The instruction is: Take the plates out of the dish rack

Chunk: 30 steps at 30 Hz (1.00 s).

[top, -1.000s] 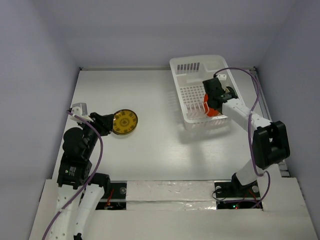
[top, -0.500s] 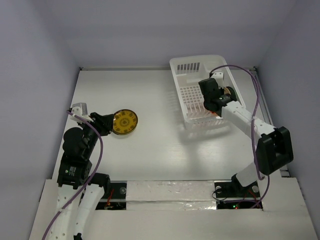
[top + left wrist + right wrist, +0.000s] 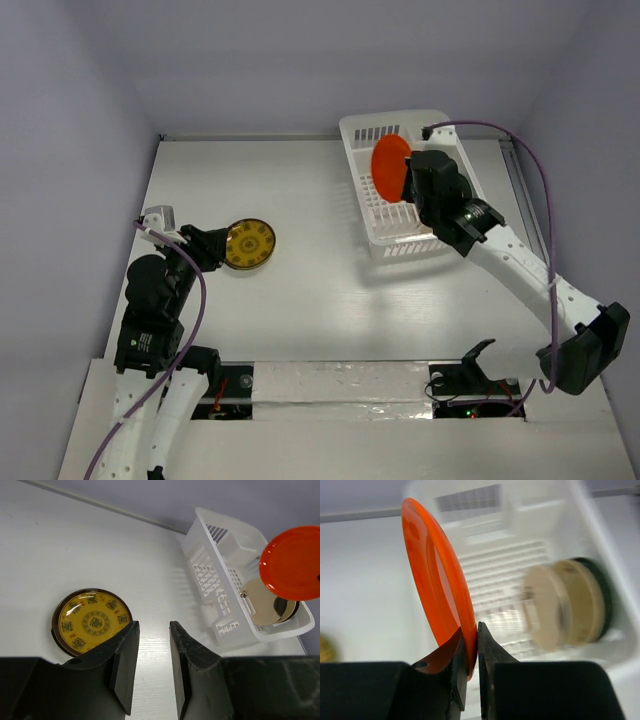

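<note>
Yellow with a dark rim and a printed pattern, one plate (image 3: 249,244) lies flat on the white bench (image 3: 300,190) at your far left. Your left hand (image 3: 154,630) sits just beside it, on its left side in the overhead view. The fingers (image 3: 125,665) are drawn almost together, with only a narrow slit between them. Nothing is in that slit, and bare bench shows through it in the wrist view. From that camera the plate lies left of the fingertips, with its edge tucked behind the left finger.

Move right across the open bench and you reach the dish rack (image 3: 398,245), a white slotted basket standing toward the far right.

Over its far left part your right hand (image 3: 470,635) holds the red-orange plate (image 3: 388,168) on edge, roughly upright. The two fingers are pinched tight on the plate's lower rim, one on each face. In the left wrist view the plate shows as an orange disc above the rack, partly cut off by the picture's edge.

Further right, inside the rack, a beige plate (image 3: 545,607) stands on edge along the right-hand side. A darker plate (image 3: 601,597) sits close behind it. The right wrist view is blurred there, so you cannot tell how many plates are in that group.
</note>
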Motion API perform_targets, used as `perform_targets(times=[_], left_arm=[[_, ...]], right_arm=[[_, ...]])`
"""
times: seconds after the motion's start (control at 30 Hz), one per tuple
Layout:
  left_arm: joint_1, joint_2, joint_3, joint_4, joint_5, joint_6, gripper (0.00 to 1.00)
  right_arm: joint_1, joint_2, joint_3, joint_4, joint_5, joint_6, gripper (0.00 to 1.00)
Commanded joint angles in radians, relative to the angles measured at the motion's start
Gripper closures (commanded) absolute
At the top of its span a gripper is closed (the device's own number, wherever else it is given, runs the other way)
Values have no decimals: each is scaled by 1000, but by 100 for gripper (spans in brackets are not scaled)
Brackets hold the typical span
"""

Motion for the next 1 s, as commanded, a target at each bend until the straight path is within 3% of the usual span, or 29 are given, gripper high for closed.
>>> perform_targets(times=[0.0,0.07,0.13,0.3,0.7,0.83,0.97], left_arm=[[-5,5,-9,43,9,-8,72],[-5,5,-9,43,9,-7,72],[-5,5,-9,42,6,-8,72],[-5,4,-9,42,7,-8,72],[-5,4,-7,42,7,-8,72],[-5,7,-7,40,7,-8,72],[-5,8,-7,42,10,-8,72]], right_arm=[[37,63,0,238,-397,132,100],[63,135,-51,449,-639,246,100],[109,208,-37,538,-761,314,100],[212,486,138,546,-744,405,100],[249,811,283,617,-822,626,96],[249,847,297,621,-816,654,81],[258,855,288,618,-831,657,74]])
